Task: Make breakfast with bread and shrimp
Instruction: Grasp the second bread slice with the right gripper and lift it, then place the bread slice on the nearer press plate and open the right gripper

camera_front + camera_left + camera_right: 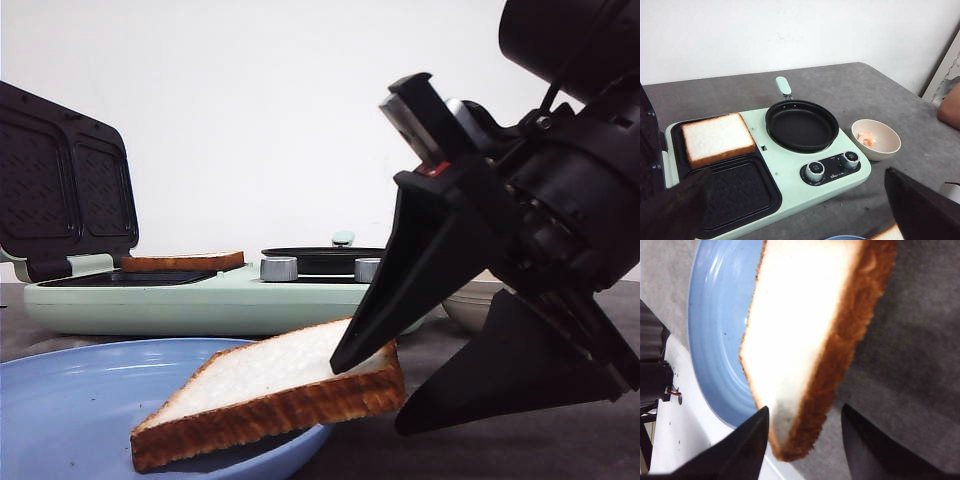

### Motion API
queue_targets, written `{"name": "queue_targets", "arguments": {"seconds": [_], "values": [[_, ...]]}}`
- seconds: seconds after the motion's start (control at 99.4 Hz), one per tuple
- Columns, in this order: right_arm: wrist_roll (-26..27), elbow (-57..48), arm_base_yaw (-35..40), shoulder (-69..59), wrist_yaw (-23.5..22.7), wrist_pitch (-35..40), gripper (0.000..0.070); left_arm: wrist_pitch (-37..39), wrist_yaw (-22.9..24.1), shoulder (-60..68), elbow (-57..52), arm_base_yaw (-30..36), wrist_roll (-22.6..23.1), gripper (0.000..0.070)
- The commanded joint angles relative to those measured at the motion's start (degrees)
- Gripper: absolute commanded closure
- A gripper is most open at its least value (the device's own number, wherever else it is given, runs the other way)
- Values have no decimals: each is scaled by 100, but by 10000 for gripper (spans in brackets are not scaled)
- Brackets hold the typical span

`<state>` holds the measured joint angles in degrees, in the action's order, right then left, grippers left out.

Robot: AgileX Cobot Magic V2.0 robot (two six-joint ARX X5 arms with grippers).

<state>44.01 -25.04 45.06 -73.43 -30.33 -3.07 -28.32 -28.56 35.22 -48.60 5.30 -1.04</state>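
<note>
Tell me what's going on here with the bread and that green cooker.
The right gripper is open around one corner of a bread slice lying on the rim of a blue plate. A second slice already sits in the open sandwich press of the green cooker. The pan is empty; the shrimp wait in a bowl.

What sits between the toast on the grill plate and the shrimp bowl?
The black frying pan on the green cooker lies between the toast and the bowl; the left wrist view shows it.
</note>
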Motion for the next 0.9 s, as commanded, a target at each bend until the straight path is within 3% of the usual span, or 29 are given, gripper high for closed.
{"name": "queue_targets", "arguments": {"seconds": [0.0,0.101,0.211,0.453,0.604,0.885], "values": [[59,-76,96,-107,-105,-129,421,24,4,20,-76,37,-9,74],[61,-76,138,-118,-111,-125,445,-28,4,20,-76,46,-7,74],[59,-76,168,-118,-55,-125,700,-42,4,20,-76,46,-4,74],[44,-76,170,-101,55,-273,700,-44,7,20,-76,83,-7,74],[155,-162,153,7,-190,-765,700,-46,7,20,-76,105,-7,74],[127,-1193,11,46,-245,-442,700,-44,17,20,-76,105,-4,73]]}}
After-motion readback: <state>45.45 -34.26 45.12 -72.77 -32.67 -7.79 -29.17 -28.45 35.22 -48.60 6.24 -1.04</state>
